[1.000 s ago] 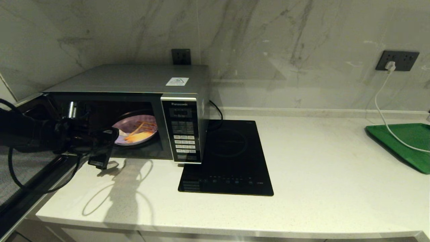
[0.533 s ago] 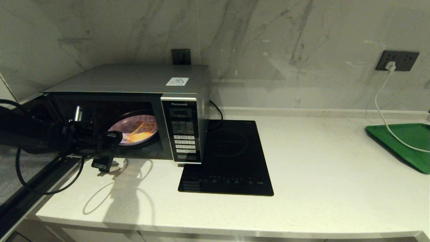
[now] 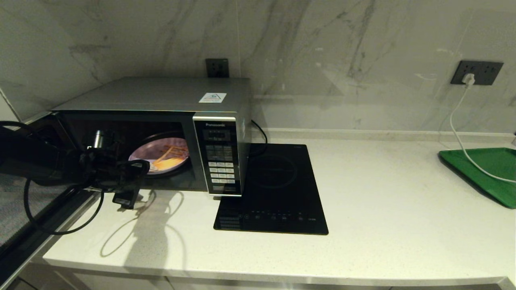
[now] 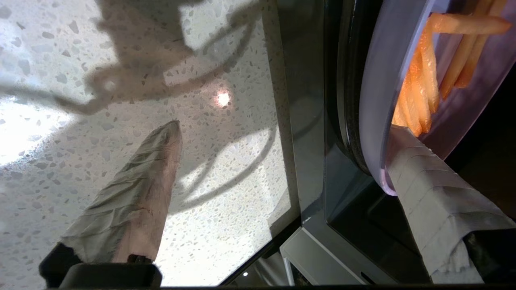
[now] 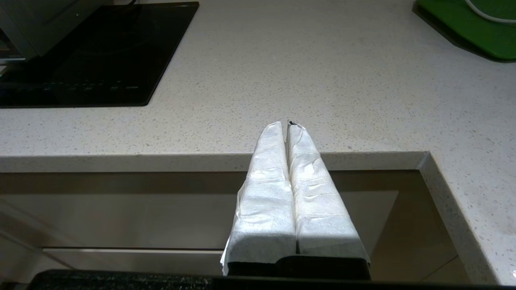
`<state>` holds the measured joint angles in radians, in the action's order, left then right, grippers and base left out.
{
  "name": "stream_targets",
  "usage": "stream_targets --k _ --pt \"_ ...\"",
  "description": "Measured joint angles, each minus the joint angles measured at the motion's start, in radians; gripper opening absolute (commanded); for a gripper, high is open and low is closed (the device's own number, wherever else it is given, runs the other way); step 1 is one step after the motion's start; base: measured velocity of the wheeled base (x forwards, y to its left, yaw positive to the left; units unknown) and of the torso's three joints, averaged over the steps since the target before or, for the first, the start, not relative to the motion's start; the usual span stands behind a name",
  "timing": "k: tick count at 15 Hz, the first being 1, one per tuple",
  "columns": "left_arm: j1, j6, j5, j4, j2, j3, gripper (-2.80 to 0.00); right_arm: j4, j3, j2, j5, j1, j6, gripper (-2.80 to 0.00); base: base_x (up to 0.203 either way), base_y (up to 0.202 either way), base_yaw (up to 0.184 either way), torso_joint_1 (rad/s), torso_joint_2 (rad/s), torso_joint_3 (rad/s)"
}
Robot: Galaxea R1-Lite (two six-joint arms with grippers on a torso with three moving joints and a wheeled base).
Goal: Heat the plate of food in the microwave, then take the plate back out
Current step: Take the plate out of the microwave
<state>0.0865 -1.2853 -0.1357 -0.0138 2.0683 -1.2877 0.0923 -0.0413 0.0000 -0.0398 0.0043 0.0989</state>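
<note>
Inside the microwave (image 3: 161, 121), the plate of food (image 3: 161, 155) sits on the dark round turntable, its lilac rim facing the doorway and its orange-yellow fry sticks (image 4: 419, 92) lying across the middle. The microwave door (image 3: 36, 217) is swung fully open to the robot's left, so the cavity is exposed and lit. The left gripper (image 3: 135, 181) is at the doorway's lower front edge with its jaws spread wide apart: in the left wrist view one tape-wrapped finger (image 4: 427, 189) lies against the near rim of the plate, next to the fries, while the other finger (image 4: 137, 193) hangs over the speckled bench (image 3: 383, 209), outside the oven's front edge. The jaws straddle the rim and are not clamped on it. The left arm reaches in from the robot's left, a black cable looping below it.

The microwave stands at the back left of the bench, its button panel (image 3: 219, 161) on the right. Just beside it on the right lies a flat black induction hob (image 3: 274, 189). Well apart, at the far right, is a green tray (image 3: 483, 171) with a white cable (image 3: 457, 129) running across it from a wall socket (image 3: 475, 72).

The right gripper (image 5: 288, 125) is parked off the front edge of the bench, its two white-wrapped fingers pressed together on nothing.
</note>
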Motion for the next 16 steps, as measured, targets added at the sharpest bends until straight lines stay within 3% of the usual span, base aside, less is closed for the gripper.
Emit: stream_targets --k 16 --pt "-0.008 0.004 0.0 -0.02 -0.01 -0.001 -2.8 0.0 0.0 0.0 0.001 0.0 0.0 -2.8 0.0 0.0 0.0 0.0 0.0 0.0"
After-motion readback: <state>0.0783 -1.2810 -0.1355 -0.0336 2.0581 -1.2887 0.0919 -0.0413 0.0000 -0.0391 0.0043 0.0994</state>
